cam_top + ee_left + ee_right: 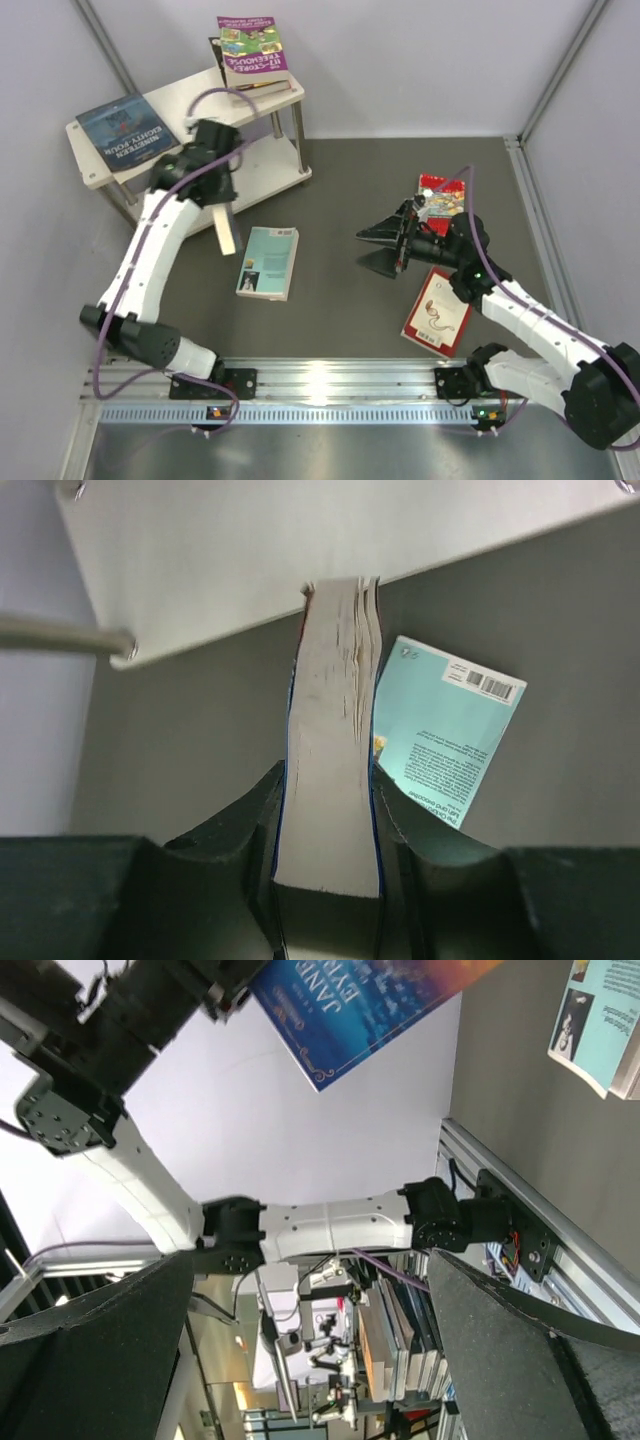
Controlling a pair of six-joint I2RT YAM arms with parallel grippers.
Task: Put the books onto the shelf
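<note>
Jane Eyre paperback in the left arm's grip, just in front of the shelf and not yet on it.

The book hangs over the left half of the tabletop, close to the front edge of the shelf's lower board. The shelf stands in the far left corner. The left gripper is closed narrowly on one short end of the book, one finger on each cover. The book's long axis runs straight out from the fingers, down toward the tabletop, with the page edges facing the wrist camera. The step in hand looks like the carry. The next move probably calls for swinging the free end toward a board and sliding the book in. A teal paperback lies flat just beside it, toward the near edge. The right gripper is in mid-table, its jaws spread wide and holding nothing.
</note>
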